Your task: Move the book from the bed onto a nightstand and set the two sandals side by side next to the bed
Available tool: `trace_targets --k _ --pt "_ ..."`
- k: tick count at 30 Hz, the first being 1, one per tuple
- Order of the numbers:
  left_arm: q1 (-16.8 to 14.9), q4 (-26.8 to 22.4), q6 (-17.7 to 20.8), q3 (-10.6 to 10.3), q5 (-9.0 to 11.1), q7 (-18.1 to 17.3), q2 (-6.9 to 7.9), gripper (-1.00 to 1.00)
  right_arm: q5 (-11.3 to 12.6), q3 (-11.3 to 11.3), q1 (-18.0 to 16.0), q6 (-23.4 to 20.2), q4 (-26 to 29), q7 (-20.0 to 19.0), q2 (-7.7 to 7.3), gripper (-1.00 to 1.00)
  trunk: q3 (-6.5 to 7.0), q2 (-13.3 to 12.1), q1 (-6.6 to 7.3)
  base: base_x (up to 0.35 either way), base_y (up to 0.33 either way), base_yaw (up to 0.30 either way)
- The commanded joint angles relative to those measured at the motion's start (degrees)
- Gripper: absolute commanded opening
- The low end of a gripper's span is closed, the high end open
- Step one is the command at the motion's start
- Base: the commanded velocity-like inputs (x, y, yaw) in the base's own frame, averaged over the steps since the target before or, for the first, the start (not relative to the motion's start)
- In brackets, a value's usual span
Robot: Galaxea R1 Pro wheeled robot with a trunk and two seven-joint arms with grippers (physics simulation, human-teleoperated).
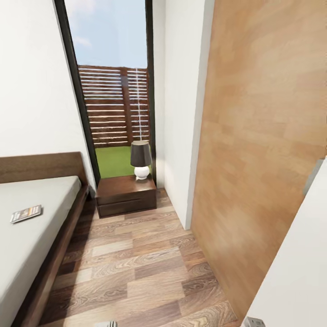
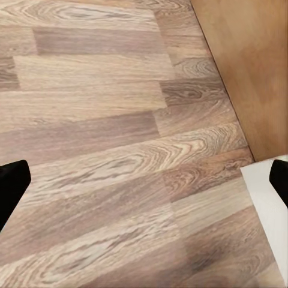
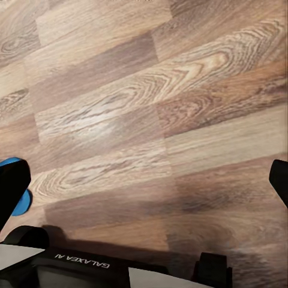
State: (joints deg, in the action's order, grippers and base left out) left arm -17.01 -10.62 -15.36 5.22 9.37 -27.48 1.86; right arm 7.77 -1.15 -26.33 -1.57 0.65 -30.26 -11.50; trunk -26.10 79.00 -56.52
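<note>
Both grippers, left [image 2: 144,180] and right [image 3: 144,186], hang spread and empty over floor [image 1: 136,268]. Your book [image 1: 26,213] lies on the bed [image 1: 32,236] (nightstand [image 1: 125,193] ahead); nothing done.

Bedroom layout, seen from the head camera

At left, bed [image 1: 32,236] with book [image 1: 26,213] lying on mattress; just right of headboard, nightstand [image 1: 125,193] before window [image 1: 113,91], lamp [image 1: 141,159] standing on top; plank floor [image 1: 136,268] between bed and wood panel [image 1: 259,136] at right.
</note>
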Motion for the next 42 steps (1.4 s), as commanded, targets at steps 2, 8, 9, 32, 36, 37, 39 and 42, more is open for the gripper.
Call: trace_targets --k 2,8,9,32,36,37,39,42 --pt "-0.04 0.07 0.06 0.45 0.16 -0.45 -0.01 1.00 0.41 -0.08 -0.04 -0.17 -0.06 -0.22 -0.01 1.00 -0.06 0.03 0.00 0.120 0.000 -0.030" --pt "-0.04 0.07 0.06 0.48 0.20 -0.38 -0.01 1.00 0.41 -0.08 -0.04 -0.15 -0.06 -0.23 -0.01 1.00 -0.06 0.03 0.00 0.218 0.000 -0.007" --pt "-0.04 0.07 0.06 0.48 0.20 -0.38 -0.01 1.00 0.41 -0.08 -0.04 -0.15 -0.07 -0.24 -0.01 1.00 -0.06 0.03 0.00 0.085 0.000 -0.001" --pt "-0.04 0.07 0.09 0.49 0.21 -0.38 -0.06 1.00 0.28 -0.02 -0.04 -0.10 -0.20 -0.16 3.38 1.00 -0.06 0.03 0.00 0.046 -0.039 0.000" --pt "-0.04 0.07 0.07 0.45 0.21 -0.38 -0.08 1.00 0.31 -0.03 -0.04 -0.10 -0.20 -0.15 4.52 1.00 -0.06 0.03 0.00 0.189 0.000 0.000" --pt "-0.04 0.07 0.07 0.45 0.21 -0.38 -0.09 1.00 0.31 -0.05 -0.04 -0.10 -0.20 -0.15 4.63 1.00 -0.06 0.03 0.00 0.253 0.000 0.000" --pt "-0.04 0.07 0.08 0.47 0.21 -0.38 -0.10 1.00 0.32 -0.06 -0.04 -0.10 -0.21 -0.15 4.72 1.00 -0.06 0.03 0.00 0.193 0.000 0.000" --pt "-0.04 0.07 0.08 0.48 0.21 -0.38 -0.07 1.00 0.32 -0.04 -0.04 -0.10 -0.21 -0.15 4.79 1.00 -0.06 0.03 0.00 0.085 0.000 0.000"
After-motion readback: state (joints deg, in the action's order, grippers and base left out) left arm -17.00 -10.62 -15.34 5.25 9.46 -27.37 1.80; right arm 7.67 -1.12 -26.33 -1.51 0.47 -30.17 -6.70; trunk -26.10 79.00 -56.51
